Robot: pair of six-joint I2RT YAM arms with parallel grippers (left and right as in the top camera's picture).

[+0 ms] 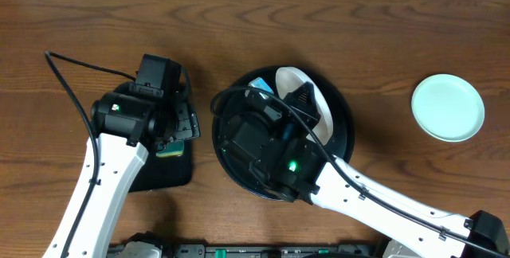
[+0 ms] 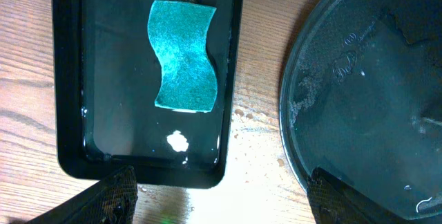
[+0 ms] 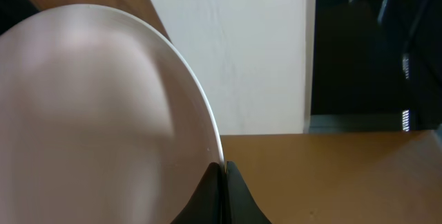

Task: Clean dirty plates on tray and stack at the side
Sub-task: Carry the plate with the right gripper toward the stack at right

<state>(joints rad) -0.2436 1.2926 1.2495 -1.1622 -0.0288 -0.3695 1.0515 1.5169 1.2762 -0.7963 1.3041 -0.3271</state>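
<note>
Dark brown wood worktop (image 1: 239,19) under me, a white wall (image 3: 235,44) beyond it in my right wrist view. The round tray (image 1: 344,134) sits at the centre. At its 9 o'clock lies the small tray (image 2: 69,79), wet, with a teal sponge (image 2: 184,56) and a dab of white foam (image 2: 178,141) in it. At the round tray's 3 o'clock, well apart, a mint plate (image 1: 448,107) rests on the bare wood. My left hand (image 2: 221,203) hangs spread wide above the small tray's near end, touching nothing. My right hand (image 3: 222,175) is clenched on the rim of a white plate (image 3: 103,113), held tilted over the round tray's 12 to 1 o'clock part.
</note>
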